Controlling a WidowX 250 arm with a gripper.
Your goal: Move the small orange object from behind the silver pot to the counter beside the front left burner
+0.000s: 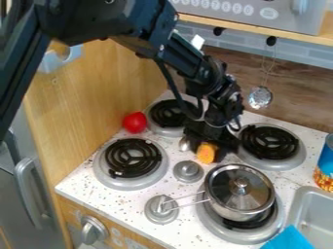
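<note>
Working cleanly around the small orange thing [206,152] seems to call for a steady, upright approach. It sits at the lower end of the black gripper [209,142], in the middle of the white speckled stove top [259,118], among the burners. Whether the gripper is clamped on it or merely around it, one cannot tell. A sound grasp would likely take it squarely about its middle, with even, moderate pressure, since a rounded thing may roll or twist when pinched off-centre. Just to its left in the view is a small silvery thing [185,144], so any sideways correction there is best kept slight. The lidded metal pot [240,193] stands close by on the front right burner [209,220]; a straight rise before any travel would probably spare its lid a knock. The red round thing [135,122], beside the rear left burner [172,117], lies well apart.
</note>
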